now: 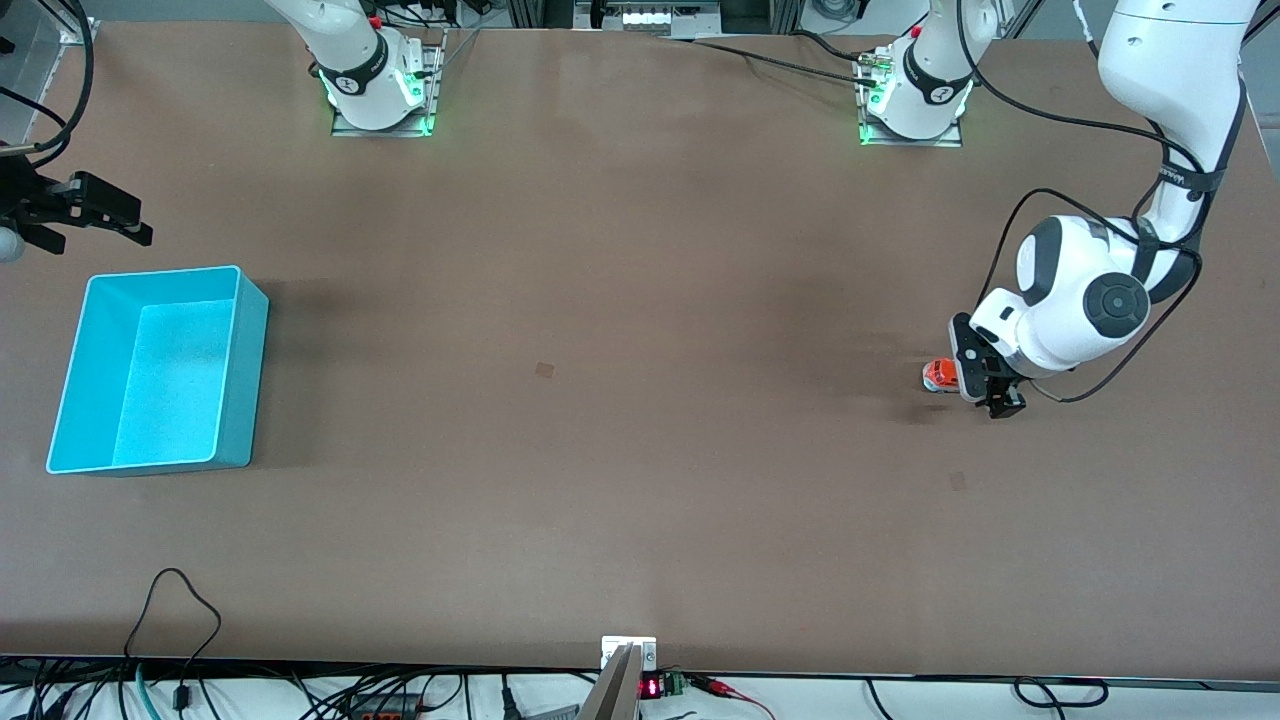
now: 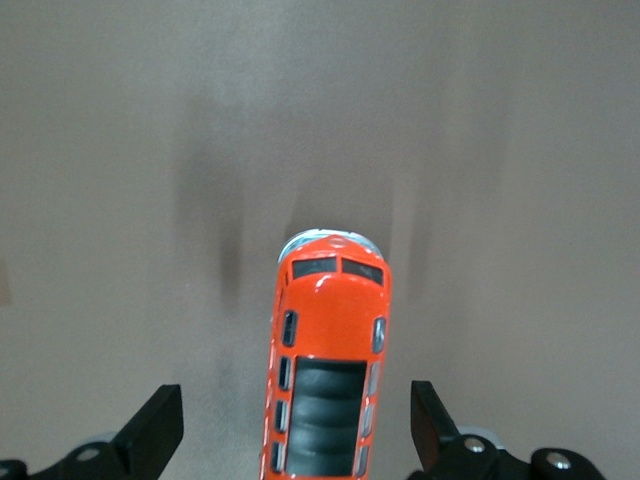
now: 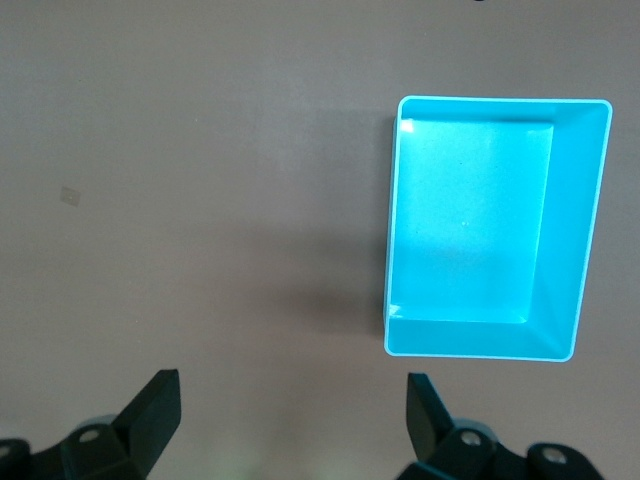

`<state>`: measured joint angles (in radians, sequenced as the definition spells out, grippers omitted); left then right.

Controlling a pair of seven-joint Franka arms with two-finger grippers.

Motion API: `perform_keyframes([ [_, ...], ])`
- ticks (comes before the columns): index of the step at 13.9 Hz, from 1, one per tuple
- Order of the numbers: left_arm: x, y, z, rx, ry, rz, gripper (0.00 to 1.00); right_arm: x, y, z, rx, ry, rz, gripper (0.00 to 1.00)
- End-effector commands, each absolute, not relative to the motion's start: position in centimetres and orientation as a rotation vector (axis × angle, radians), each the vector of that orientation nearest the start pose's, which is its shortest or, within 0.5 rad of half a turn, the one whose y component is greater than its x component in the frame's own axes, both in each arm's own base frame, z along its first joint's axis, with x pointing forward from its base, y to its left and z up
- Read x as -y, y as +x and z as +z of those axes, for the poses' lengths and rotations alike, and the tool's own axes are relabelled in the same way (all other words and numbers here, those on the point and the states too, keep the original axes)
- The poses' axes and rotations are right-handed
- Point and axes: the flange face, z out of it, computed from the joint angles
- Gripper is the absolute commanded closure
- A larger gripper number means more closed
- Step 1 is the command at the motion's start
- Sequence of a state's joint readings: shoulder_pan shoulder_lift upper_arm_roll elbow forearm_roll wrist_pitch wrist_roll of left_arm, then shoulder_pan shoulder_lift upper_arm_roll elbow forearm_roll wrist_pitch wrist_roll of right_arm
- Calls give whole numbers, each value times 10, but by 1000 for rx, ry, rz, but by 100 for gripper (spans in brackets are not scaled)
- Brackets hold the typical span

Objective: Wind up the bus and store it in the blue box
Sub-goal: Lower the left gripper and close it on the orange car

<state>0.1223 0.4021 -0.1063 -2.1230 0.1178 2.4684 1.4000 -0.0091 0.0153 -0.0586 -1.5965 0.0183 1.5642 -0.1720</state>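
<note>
Reaching down at the right of the front frame, the left arm bends at the elbow with its wrist turned toward the table; the left gripper (image 1: 985, 385) is low over the bus (image 1: 938, 376), jaws wide, one finger (image 2: 152, 432) on each side, not touching it, nothing held. Bus sits on the table (image 1: 620, 420), right of centre frame, upright. In the left wrist view its long axis runs up-frame between the fingers, white nose pointing away from the gripper. Right gripper (image 1: 95, 215) waits at upper left, wide open and empty, above the box (image 1: 245, 400) at the frame's left.
</note>
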Motion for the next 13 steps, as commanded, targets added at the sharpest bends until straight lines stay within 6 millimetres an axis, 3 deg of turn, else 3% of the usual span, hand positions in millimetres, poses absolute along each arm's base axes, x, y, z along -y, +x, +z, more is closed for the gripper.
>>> perform_keyframes([
  [1, -6, 556, 217, -2149, -2268, 55, 0, 36, 557, 605, 174, -3118, 66, 0],
  [7, -9, 549, 204, -2196, -2238, 60, 0, 41, 559, 600, 140, -3113, 75, 0],
  [9, -17, 548, 197, -2187, -2261, 72, 5, 43, 559, 599, 136, -3113, 82, 0],
  [11, -19, 549, 195, -2182, -2255, 56, 18, 43, 559, 599, 136, -3115, 77, 0],
  [13, -19, 549, 195, -2181, -2257, 56, 48, 43, 560, 599, 133, -3115, 75, 0],
])
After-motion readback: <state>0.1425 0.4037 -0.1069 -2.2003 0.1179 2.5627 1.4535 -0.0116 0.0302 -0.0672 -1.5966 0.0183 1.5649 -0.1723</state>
